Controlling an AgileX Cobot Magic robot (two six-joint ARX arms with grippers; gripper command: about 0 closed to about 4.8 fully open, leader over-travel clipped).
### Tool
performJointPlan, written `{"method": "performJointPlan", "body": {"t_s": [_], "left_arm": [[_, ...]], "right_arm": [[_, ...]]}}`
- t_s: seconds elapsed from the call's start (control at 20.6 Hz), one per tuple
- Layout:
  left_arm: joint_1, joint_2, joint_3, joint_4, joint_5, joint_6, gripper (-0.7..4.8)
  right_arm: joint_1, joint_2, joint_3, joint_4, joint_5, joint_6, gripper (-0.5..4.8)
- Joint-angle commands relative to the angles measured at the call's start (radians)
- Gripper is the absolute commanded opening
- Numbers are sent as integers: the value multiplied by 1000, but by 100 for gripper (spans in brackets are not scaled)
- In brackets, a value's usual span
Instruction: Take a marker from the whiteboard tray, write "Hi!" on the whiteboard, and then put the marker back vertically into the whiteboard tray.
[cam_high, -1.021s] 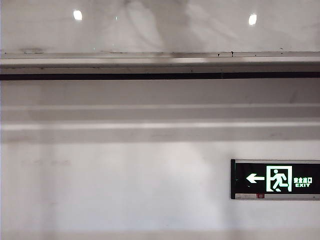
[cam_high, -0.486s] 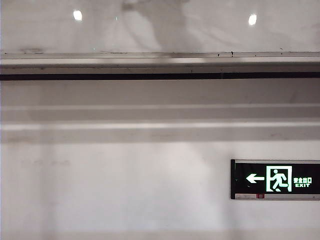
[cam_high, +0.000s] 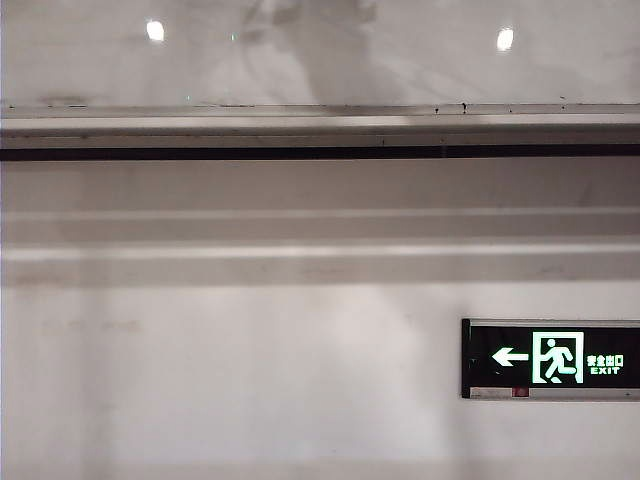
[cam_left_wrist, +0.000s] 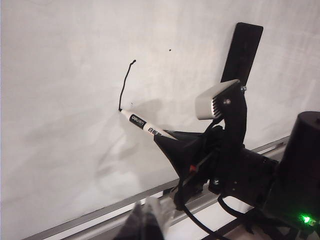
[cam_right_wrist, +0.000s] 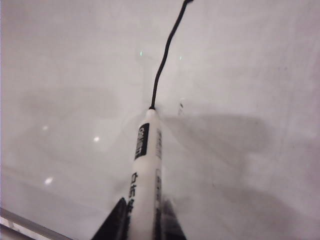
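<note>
Exterior view first: it's mostly wall. The glossy whiteboard (cam_high: 320, 55) takes up the top strip, with two round light reflections and some grey smudgy reflections in it. Right under it the whiteboard tray (cam_high: 320, 128) runs as a silver-grey ledge across the whole width, with a thin dark strip beneath. Lower right there's a lit exit sign (cam_high: 551, 358) on the matte wall (cam_high: 250, 380). Neither arm shows up here, and no marker either.

Left wrist view: this one looks across at the other arm. The right hand (cam_left_wrist: 172, 142) is a black wedge pinching the marker (cam_left_wrist: 142, 122) by its back end, and the tip is touching the whiteboard (cam_left_wrist: 65, 75) at the bottom of a thin black stroke (cam_left_wrist: 125, 85) that runs up from it. The tray (cam_left_wrist: 125, 205) cuts diagonally behind the arm, well below the pen tip. The left hand (cam_left_wrist: 145, 222) is only a dark blur at the frame edge, so I can't tell if it's spread or pressed together.

Right wrist view: looking straight down the marker (cam_right_wrist: 142, 180). The right hand's (cam_right_wrist: 140, 222) two black fingers (cam_right_wrist: 112, 225) are clamped on either side of the white barrel. The tip sits on the board (cam_right_wrist: 65, 75) at the end of the black line (cam_right_wrist: 167, 50). A sliver of the tray (cam_right_wrist: 20, 222) shows in the corner.
</note>
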Motion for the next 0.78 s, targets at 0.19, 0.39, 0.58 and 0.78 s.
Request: {"method": "performJointPlan", "body": {"t_s": [0.19,0.39,0.58,0.78], "left_arm": [[0,-3,6,-5,6,7,-6],[0,-4,6,-9,6,7,-6],[0,-4,6,-10,6,7,-6],[0,-4,6,-10,6,7,-6]], "right_arm": [[11,-59,3,60,10,-46,-2],[2,-57,3,82,2,-46,-2],[-3,-45,3,90,-18,-46,-1],[-9,-41,3,93,-40,-46,-1]]}}
